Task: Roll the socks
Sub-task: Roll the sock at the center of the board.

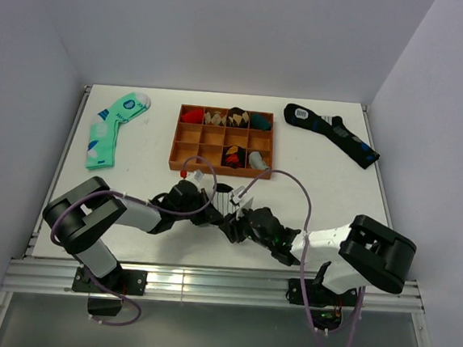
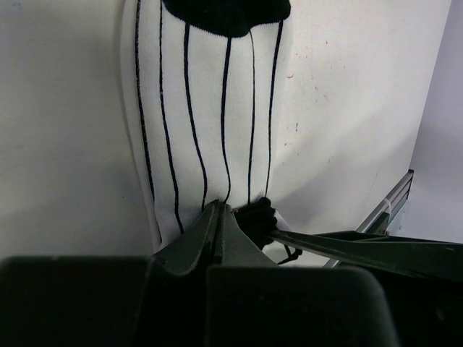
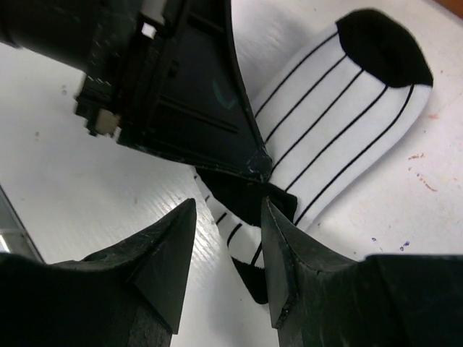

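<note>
The sock, white with thin black stripes and black ends, lies flat on the white table; in the top view only a bit of the sock shows beyond the two wrists. My left gripper is shut, pinching the sock's near edge, where black fabric bunches up. From the other side, my right gripper stands open, its fingers straddling the folded near end of the sock without closing on it. The left gripper sits just ahead of the right fingertips. In the top view the left gripper and right gripper almost touch.
A wooden compartment tray holding rolled socks stands behind the grippers. A mint green sock lies at the far left, a long black sock with blue patches at the far right. The metal rail marks the near table edge.
</note>
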Controlling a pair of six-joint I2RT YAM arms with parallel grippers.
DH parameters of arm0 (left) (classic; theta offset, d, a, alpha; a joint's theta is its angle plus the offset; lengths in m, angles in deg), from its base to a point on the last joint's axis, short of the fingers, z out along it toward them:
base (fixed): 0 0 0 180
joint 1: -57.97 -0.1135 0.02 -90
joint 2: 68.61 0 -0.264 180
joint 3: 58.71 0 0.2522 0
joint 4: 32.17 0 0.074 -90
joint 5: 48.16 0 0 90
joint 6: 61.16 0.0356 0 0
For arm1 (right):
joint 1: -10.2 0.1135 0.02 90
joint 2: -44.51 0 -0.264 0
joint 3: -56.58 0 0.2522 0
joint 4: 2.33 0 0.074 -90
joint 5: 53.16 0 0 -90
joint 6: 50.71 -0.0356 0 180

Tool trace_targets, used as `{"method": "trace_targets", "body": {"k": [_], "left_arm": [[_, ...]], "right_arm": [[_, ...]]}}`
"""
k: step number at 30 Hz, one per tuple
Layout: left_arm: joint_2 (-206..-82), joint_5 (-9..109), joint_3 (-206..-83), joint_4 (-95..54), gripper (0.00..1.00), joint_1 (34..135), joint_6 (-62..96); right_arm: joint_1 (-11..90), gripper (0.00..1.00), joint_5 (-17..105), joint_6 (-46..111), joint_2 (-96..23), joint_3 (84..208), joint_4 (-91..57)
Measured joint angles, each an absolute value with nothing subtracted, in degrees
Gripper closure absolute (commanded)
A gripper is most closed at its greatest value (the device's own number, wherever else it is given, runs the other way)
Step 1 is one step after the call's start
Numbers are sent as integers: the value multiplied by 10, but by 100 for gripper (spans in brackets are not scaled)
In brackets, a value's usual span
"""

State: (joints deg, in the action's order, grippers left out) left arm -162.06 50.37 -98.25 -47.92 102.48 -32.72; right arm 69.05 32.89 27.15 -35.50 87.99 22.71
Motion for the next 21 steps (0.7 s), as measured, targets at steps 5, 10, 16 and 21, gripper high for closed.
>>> {"method": "trace_targets", "body": {"k": [5, 10, 16, 21], "left_arm": [[-1624, 507, -985, -479, 100, 1021, -327], [-1626, 507, -989, -479, 100, 1019, -322], [-1629, 518, -994, -474, 100, 1011, -318], [-1619, 520, -1016, -431, 100, 999, -303]], "right_arm": [[680, 52, 331, 270, -383, 867, 258], [672, 51, 332, 270, -408, 866, 290], [670, 50, 332, 267, -411, 848, 325], [670, 50, 330, 267, -420, 848, 332]]}}
